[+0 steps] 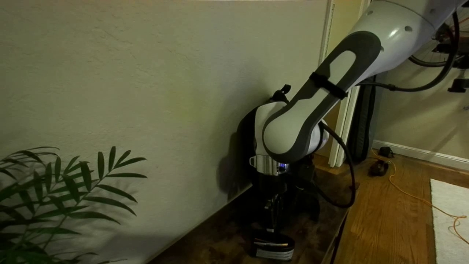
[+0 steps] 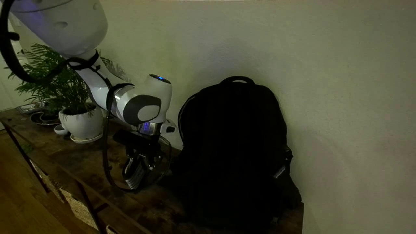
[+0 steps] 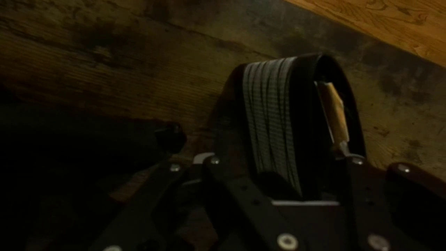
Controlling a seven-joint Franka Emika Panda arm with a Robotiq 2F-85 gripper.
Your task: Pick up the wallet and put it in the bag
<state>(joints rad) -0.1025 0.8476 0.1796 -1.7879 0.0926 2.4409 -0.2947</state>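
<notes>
In an exterior view, a backpack [image 2: 234, 149] stands on the table [image 2: 58, 151] at three o'clock from the wallet [image 2: 136, 174] in the gripper [image 2: 140, 161], a flowerpot [image 2: 83, 125] at ten.

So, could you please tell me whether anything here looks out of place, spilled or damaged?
Nothing looks spilled or damaged. The wallet, held in the end effector, does look odd in the wrist view: it gapes open at one edge, baring a tan insert that might slip out. The bag stands upright.
</notes>
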